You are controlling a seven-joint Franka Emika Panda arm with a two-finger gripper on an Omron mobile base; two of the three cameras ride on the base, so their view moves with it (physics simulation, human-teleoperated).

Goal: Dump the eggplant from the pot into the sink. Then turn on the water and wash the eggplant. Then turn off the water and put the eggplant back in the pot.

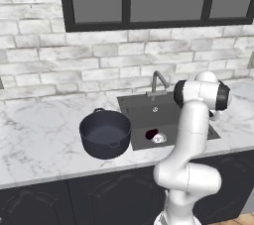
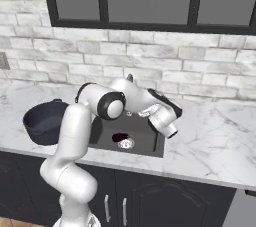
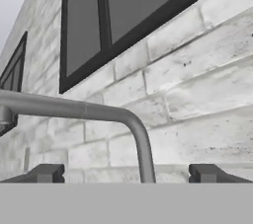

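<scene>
Marble counter [image 1: 39, 135]: white with grey veins, running under a white brick wall [image 1: 59, 65] and a dark-framed window [image 1: 149, 1].
Pot [image 1: 105, 133]: dark navy, upright on the counter just left of the sink, one loop handle facing the wall and one facing the front edge; nothing can be made out inside it.
Sink [image 1: 144, 112]: dark recessed basin, right of the pot.
Eggplant [image 1: 151, 134]: small and dark maroon, lying on the sink floor touching the silver drain [image 1: 159, 138]; also seen in the right base view [image 2: 119, 137].
Faucet [image 1: 158, 81]: grey gooseneck at the back of the sink; in the hand view its spout [image 3: 99, 114] arches just ahead of the fingertips.
Gripper [image 3: 126, 172]: jaws spread wide and released, grasping nothing, one fingertip on each side of the faucet's stem.
</scene>
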